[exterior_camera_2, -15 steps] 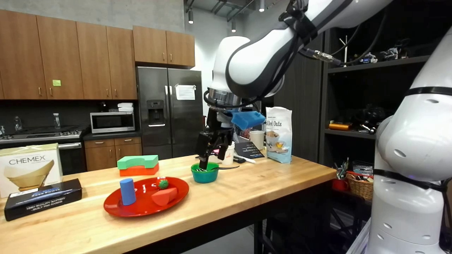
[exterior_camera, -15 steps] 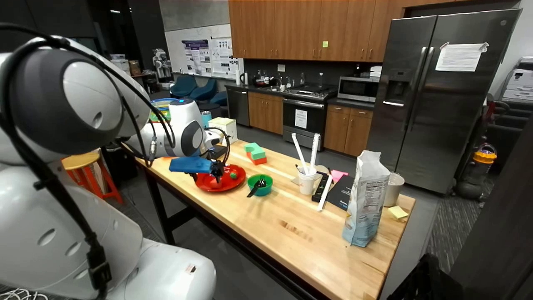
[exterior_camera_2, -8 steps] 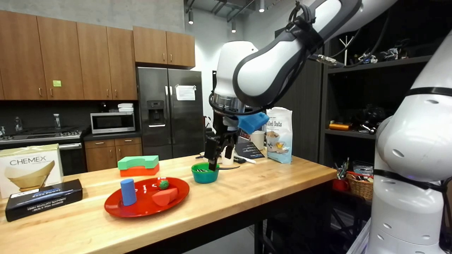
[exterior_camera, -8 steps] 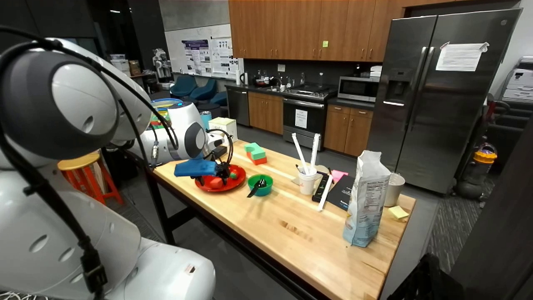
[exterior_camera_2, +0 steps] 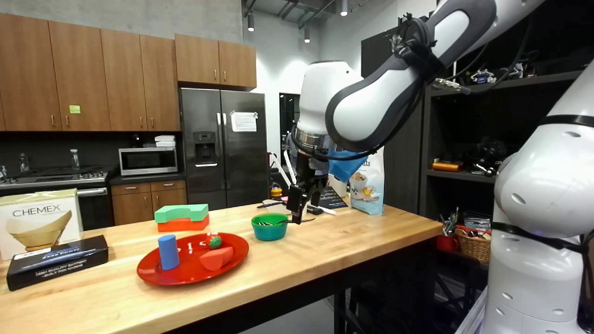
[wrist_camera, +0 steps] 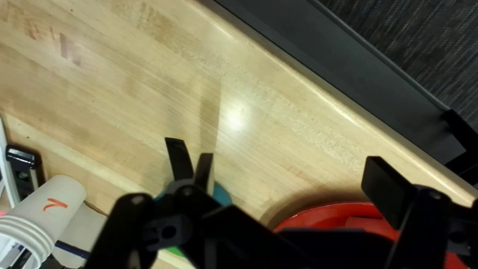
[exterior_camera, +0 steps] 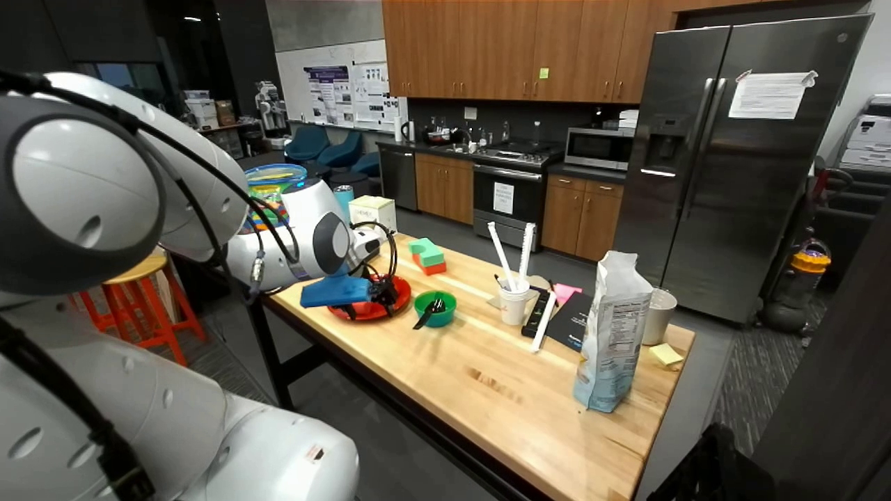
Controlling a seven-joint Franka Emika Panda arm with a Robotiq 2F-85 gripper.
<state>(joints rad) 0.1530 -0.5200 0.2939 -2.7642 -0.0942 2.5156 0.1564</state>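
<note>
We are noting the pincer (wrist_camera: 289,162) spread wide, gripping nothing, near the green bowl (exterior_camera_2: 270,233), which is sitting on the worktop (exterior_camera_2: 334,241) right of the red plate (exterior_camera_2: 190,273). We are judging the bowl light, stiff and slick, best taken by its rim, away from the black utensil (exterior_camera: 422,319).

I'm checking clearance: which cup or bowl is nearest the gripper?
The green bowl by the red plate; the stacked white cups and larger pale cup are farther away.
</note>
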